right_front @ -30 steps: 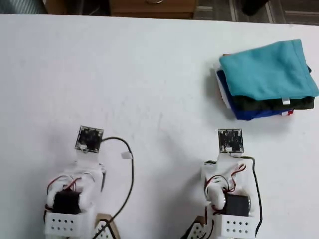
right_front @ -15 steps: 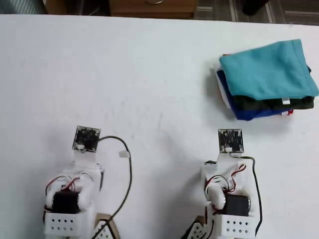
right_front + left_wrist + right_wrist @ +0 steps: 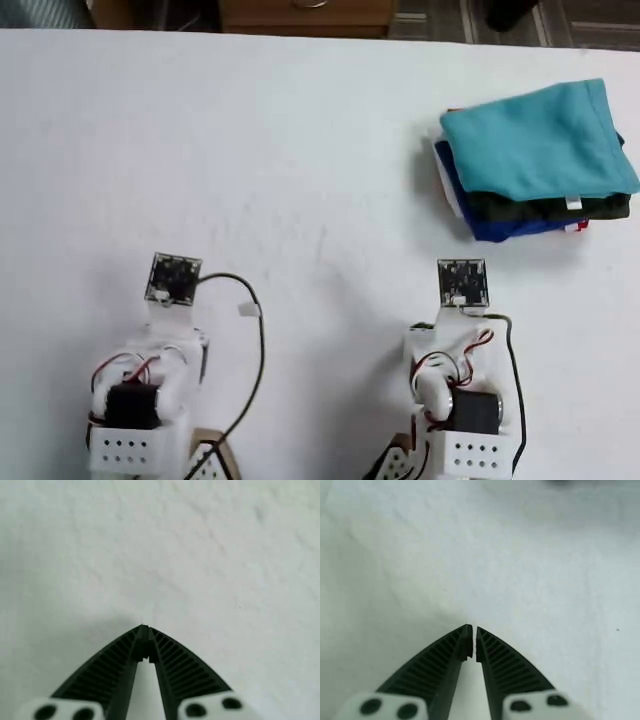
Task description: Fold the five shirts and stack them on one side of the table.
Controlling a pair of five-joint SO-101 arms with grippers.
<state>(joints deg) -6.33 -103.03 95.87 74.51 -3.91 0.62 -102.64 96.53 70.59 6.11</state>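
A stack of folded shirts lies at the right side of the white table, a teal shirt on top, dark and blue ones under it. Both arms are drawn back at the near edge, the left arm and the right arm. My left gripper is shut over bare tabletop with nothing in it. My right gripper hangs shut over bare tabletop too, its tips nearly touching, well short of the stack.
A black cable loops beside the left arm. Wooden furniture stands beyond the table's far edge.
The left arm shifted slightly to the left between one second ago and half a second ago. Nothing has moved since.
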